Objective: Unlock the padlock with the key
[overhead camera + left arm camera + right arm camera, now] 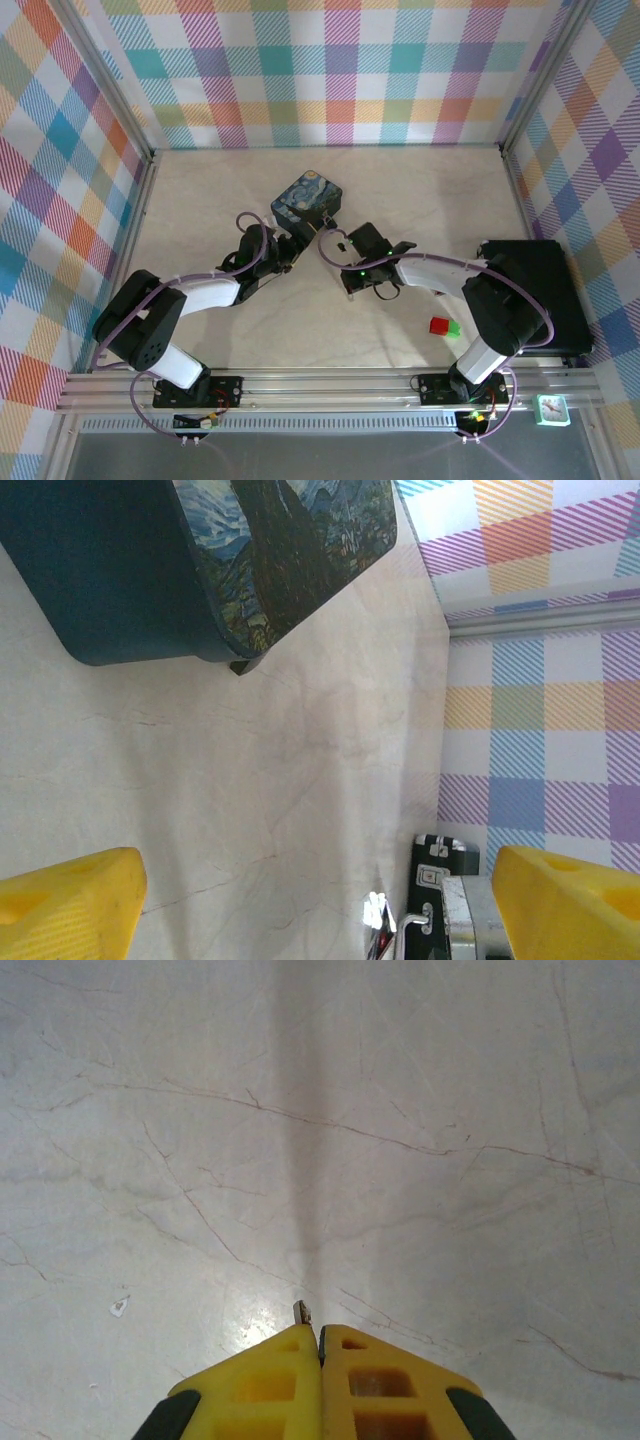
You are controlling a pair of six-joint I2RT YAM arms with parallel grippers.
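Left wrist: left gripper (318,885) fingers spread wide, nothing clamped. What looks like part of the right arm (thin silvery hook plus metal bits) sits inside the gap, just beside the finger at picture right; can't tell if they touch. Blue tin (200,560) well ahead of the tips, on the table (300,780).
Right wrist: right gripper (320,1332) fingers pressed together, pinching the key (301,1311); its tip pokes out ahead of them.
Top: both grippers near the tin. Red and green blocks (438,326) well behind the right fingers.
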